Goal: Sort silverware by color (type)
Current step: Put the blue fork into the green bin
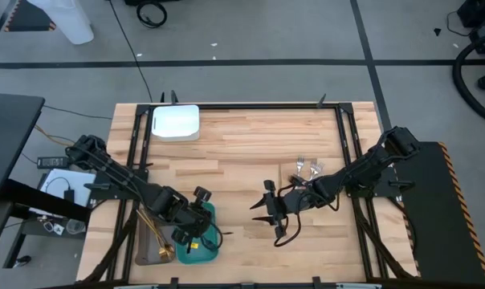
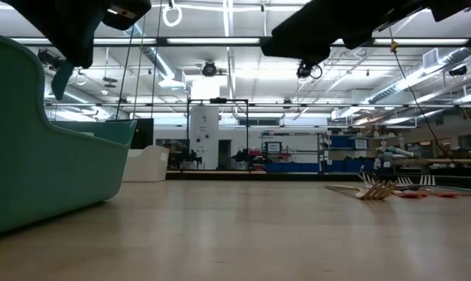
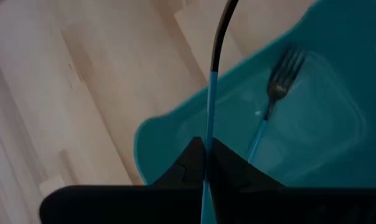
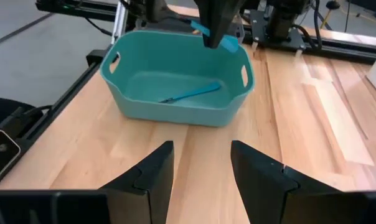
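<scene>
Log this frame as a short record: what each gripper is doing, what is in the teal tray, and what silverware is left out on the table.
left gripper: shut on a teal-handled utensil, above the teal tray
right gripper: open, empty, over bare table, facing the tray
teal tray contents: one teal-handled fork
unsorted silverware: small pile on the table's right side
white tray: far edge of the table

We get the high view straight down over the whole bench [image 1: 242,152], both arms in frame. Low view sits at bench-top level, looking across into the room, with the teal tray [image 2: 40,156] very close on one side. Left wrist camera looks down into that same tray at close range. Right wrist camera faces across the bench at the tray from farther off, so we share the tray across all four views.
</scene>
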You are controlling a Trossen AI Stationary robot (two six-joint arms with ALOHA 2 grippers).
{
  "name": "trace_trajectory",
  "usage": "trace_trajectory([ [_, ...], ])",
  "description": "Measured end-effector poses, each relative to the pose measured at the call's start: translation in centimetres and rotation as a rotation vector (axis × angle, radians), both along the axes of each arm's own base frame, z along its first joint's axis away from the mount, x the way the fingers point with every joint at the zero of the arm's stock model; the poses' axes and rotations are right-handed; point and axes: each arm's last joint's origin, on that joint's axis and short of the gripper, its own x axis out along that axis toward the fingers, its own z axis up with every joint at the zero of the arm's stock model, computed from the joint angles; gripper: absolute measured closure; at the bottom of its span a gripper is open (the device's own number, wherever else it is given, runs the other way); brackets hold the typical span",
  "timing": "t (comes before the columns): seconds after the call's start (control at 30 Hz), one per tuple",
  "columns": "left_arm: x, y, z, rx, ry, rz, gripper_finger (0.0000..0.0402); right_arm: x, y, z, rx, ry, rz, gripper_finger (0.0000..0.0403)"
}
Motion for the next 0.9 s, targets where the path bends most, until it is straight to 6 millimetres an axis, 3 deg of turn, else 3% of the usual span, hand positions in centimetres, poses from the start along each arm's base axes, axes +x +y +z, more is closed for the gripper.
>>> trace_trajectory([
  [0.47, -0.9, -1.1, -2.5, 0.131, 0.283, -0.076, 0.0388, 0.0, -0.7, -0.4, -0.049, 0.031, -0.089, 0.0233],
  [0.9, -1.0, -2.0, -3.6, 0.216, 0.378, -0.188, 0.0381, 0.1, -1.0, -0.3, -0.024, 0.025, -0.100, 0.0233],
])
